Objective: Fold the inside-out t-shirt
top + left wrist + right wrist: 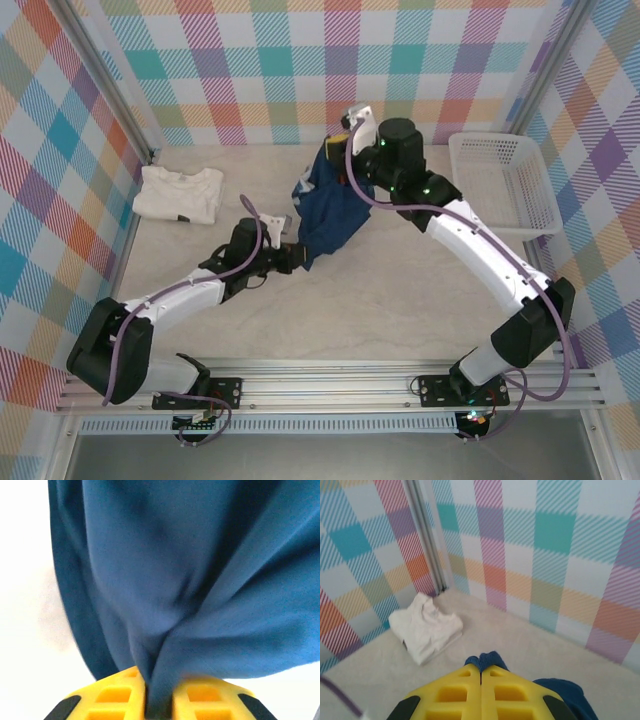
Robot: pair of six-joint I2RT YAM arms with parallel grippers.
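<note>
Pinching limp, creased navy t-shirt (pixel 330 215) (pixel 200 580) cloth, left claw (pixel 159 692) and right claw (pixel 480 672) hold tight.

- The t-shirt (pixel 325 215) is at mid-bench, stretched between the two pincers
- The right pincer (pixel 480 677) grips its far edge, and the left pincer (pixel 159 697) grips its near-left edge
- The folded shirt (pixel 180 192) lies on the bench (pixel 400 300) at the far left, well apart from the t-shirt
- The basket (pixel 503 180) stands on the bench at the far right
</note>
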